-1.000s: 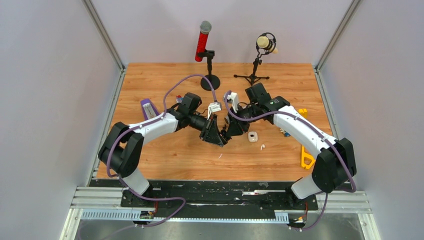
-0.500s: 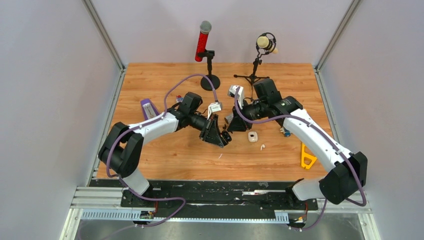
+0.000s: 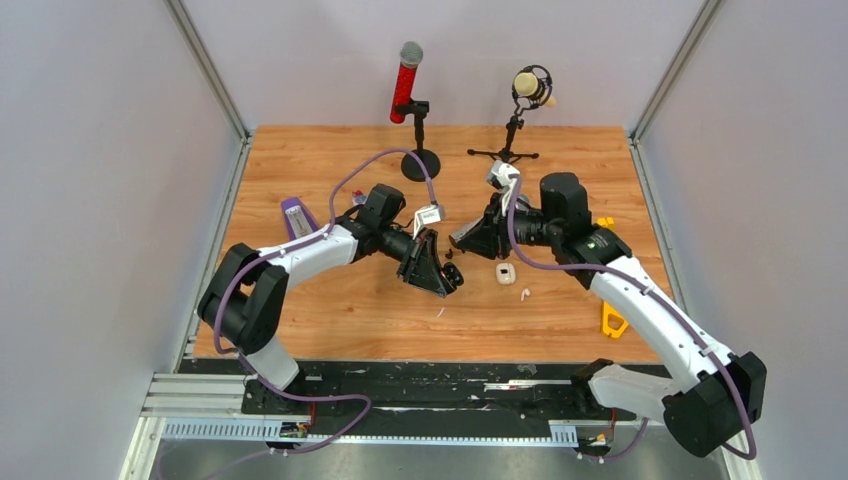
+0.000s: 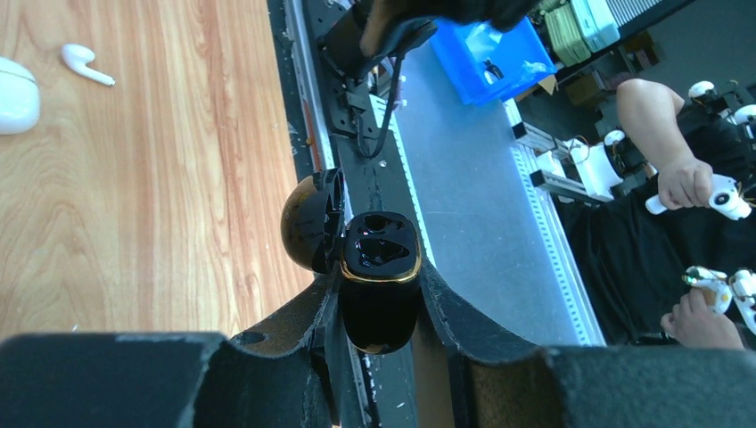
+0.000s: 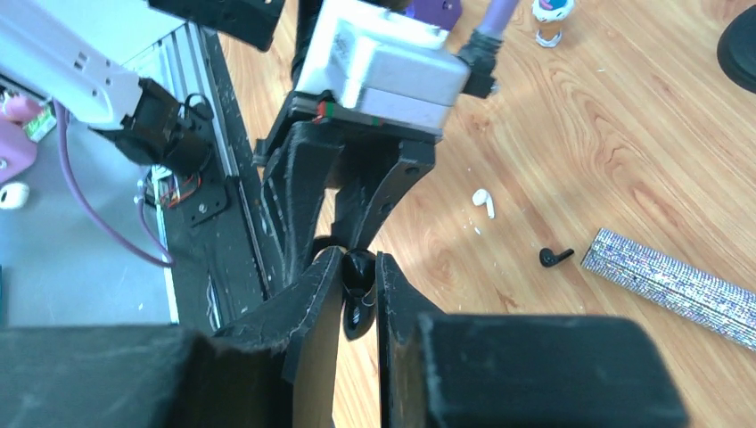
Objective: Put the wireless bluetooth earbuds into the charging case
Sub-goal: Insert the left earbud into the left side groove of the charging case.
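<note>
Black item, left side: black charging case [image 4: 382, 259], glossy with a gold rim round its mouth, clamped between the fingers of the left claw [image 4: 379, 281], which is closed on its body.
Case position: lower centre of the left wrist frame; mid-frame over the wooden counter [image 3: 330, 310] in the top view.
Case axis: long axis runs up-down in the left wrist frame, in line with the fingers; the mouth faces the top of the frame, away from the claw, and shows two dark wells.
Case lid: lid [image 4: 309, 223] swung open to the left of the body, dome outward.
Black item, right side: black earbud [image 5: 358, 299], pinched in the right claw [image 5: 358, 260], which is closed on it.
Earbud axis: long axis up-down in the right wrist frame, along the fingers; which end leads cannot be told.
Claw spacing: right claw sits up and right of the case in the top view, near but apart.
On counter: white case [image 4: 13, 94] and white earbud [image 4: 86, 63] at upper left of the left wrist frame; loose black earbud [image 5: 554, 257] beside a glitter-covered bar [image 5: 669, 278] at right of the right wrist frame.
Lettering: too small to read on any item.
</note>
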